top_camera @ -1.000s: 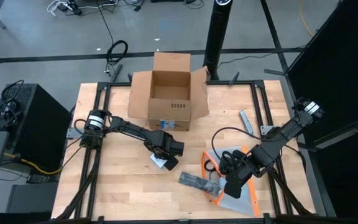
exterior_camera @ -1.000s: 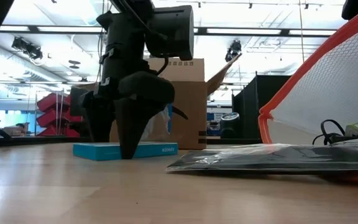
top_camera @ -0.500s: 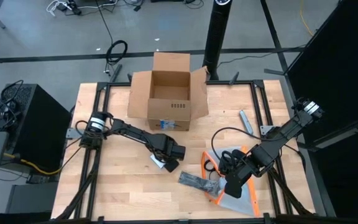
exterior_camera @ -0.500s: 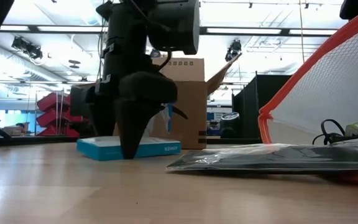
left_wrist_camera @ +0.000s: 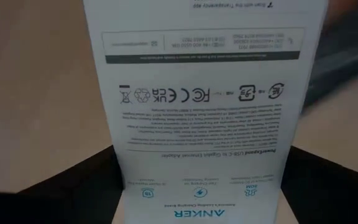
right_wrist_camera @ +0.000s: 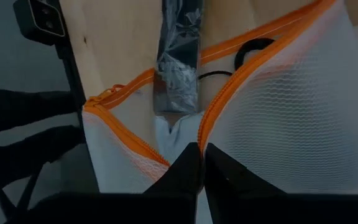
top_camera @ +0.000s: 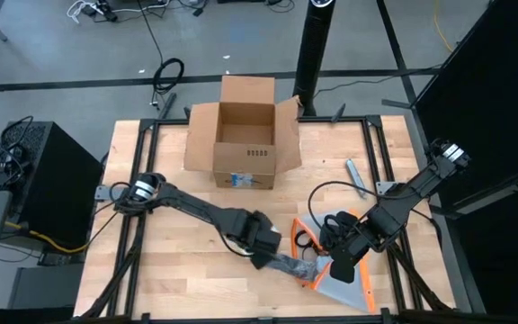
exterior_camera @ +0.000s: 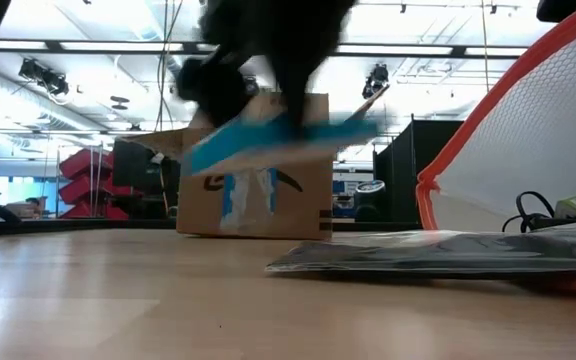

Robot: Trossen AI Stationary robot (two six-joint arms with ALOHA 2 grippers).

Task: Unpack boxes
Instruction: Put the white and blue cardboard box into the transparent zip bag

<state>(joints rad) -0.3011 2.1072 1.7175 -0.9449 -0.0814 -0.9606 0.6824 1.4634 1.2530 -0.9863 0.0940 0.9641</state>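
— Where was the cardboard box [top_camera: 244, 137]?
— Open at the surface's [top_camera: 169, 279] far edge. The wrist view showed the left end effector [top_camera: 261, 245] gripping a white Anker carton [left_wrist_camera: 204, 112].
— The right end effector [right_wrist_camera: 201, 163]?
— Pinched shut on the mesh pouch [right_wrist_camera: 278, 118].

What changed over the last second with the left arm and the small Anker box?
The left gripper lifted the small Anker box off the table and swung it toward the mesh pouch, tilted in mid-air. The right gripper stayed shut on the pouch's orange edge; the cardboard box and black packet stayed put.
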